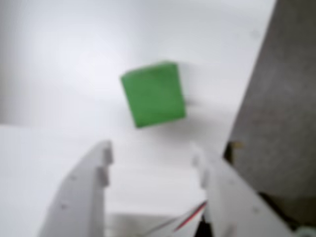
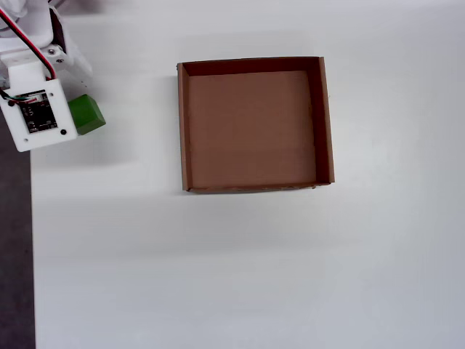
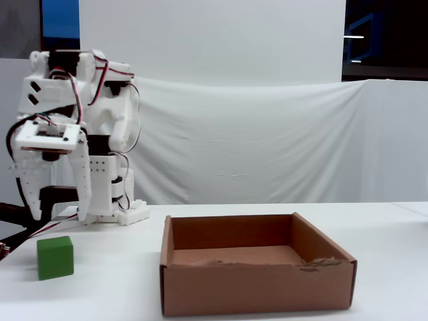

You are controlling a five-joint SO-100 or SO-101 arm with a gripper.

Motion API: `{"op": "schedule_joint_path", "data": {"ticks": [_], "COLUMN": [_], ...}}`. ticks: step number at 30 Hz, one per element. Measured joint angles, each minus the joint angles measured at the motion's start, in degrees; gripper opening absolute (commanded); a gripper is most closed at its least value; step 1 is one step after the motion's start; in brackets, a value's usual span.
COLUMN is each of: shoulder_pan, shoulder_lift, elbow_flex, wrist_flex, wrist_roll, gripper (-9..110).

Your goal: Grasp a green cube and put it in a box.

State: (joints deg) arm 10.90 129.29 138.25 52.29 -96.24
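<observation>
The green cube (image 3: 55, 257) sits on the white table, left of the box in the fixed view. My gripper (image 3: 59, 212) hangs open just beside the cube, with both white fingers clear of it. In the wrist view the cube (image 1: 154, 94) lies a short way ahead of the open gripper (image 1: 152, 150), and nothing is between the fingers. From overhead the cube (image 2: 90, 115) is partly hidden under the wrist. The brown cardboard box (image 2: 183, 123) is empty; in the fixed view its front wall (image 3: 257, 287) faces the camera.
The arm's white base (image 3: 110, 194) stands behind the cube. The table's left edge, with dark floor (image 2: 14, 240) beyond it, runs close to the cube; it appears as a grey area (image 1: 281, 98) in the wrist view. A white cloth backdrop (image 3: 267, 147) hangs behind.
</observation>
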Motion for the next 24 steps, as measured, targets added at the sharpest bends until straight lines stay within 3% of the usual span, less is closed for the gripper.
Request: {"op": "schedule_joint_path", "data": {"ticks": [11,24], "shoulder_pan": [0.0,2.5], "shoulder_lift": [-6.9,-11.5], "elbow_flex": [-6.2,-8.0], "wrist_flex": [6.5,4.9], "wrist_roll": [-5.9,-10.1], "gripper": [24,26]}}
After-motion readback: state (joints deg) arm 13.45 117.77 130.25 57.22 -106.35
